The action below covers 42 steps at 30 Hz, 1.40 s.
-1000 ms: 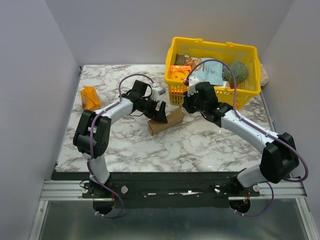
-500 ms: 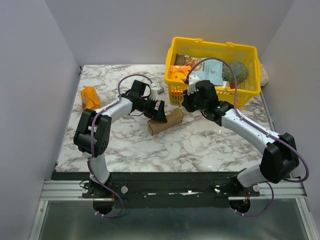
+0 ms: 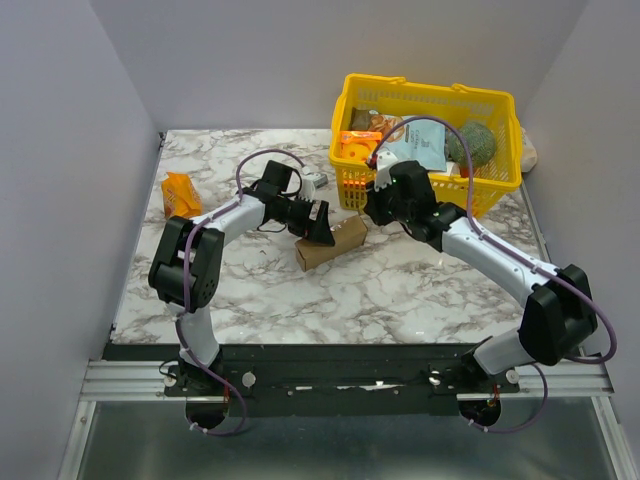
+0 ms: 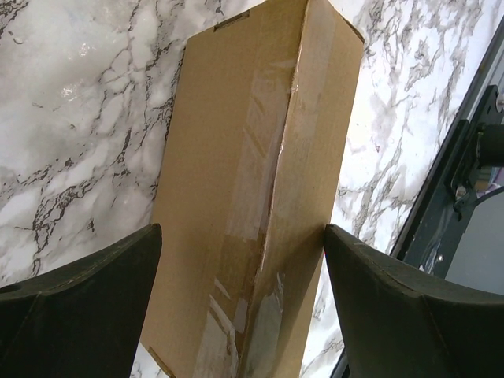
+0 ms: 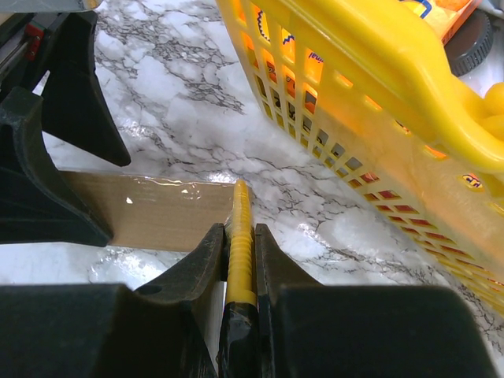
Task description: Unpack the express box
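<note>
One express box, plain brown and taped, lies mid-way across your marble table, your left gripper clamped across its sides, your right gripper pinching one yellow tool (tip at the box's end), beside one yellow basket, its packets' print too small to read.

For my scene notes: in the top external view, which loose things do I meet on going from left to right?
In order: orange packet → express box → green round item inside the yellow basket.
</note>
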{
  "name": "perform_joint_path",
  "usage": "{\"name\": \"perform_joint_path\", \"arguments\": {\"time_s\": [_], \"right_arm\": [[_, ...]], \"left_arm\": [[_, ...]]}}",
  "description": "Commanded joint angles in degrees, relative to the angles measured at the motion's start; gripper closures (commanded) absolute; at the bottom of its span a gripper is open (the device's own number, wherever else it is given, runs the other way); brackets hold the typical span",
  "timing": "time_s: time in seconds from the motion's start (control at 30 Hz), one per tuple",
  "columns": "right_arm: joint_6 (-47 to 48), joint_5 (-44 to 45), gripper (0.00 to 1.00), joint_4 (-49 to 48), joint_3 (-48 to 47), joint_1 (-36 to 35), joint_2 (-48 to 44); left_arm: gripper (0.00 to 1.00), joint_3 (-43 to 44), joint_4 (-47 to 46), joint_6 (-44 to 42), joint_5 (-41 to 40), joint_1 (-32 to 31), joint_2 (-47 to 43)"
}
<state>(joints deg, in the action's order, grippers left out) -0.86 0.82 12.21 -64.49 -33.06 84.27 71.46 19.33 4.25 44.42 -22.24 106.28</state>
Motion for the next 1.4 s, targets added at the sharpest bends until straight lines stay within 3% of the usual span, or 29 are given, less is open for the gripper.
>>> {"name": "perform_joint_path", "arguments": {"time_s": [0.0,0.5,0.63,1.37], "right_arm": [[1.9,-0.5,1.0,1.9,-1.5,-0.4,1.8],[1.4,1.5,1.0,6.4,-3.5,-0.4,1.3],[1.7,4.5,1.0,3.4,-4.7,-0.4,-0.4],[2.5,2.0,1.0,2.0,-4.8,-0.4,3.5]], "left_arm": [[0.09,0.5,-0.3,-0.6,-1.5,0.1,2.1],[0.17,0.9,-2.1,2.8,-0.1,0.9,3.8],[0.17,0.9,-2.0,2.5,0.0,1.0,3.7],[0.18,0.1,-2.5,2.3,0.6,1.0,3.8]]}}
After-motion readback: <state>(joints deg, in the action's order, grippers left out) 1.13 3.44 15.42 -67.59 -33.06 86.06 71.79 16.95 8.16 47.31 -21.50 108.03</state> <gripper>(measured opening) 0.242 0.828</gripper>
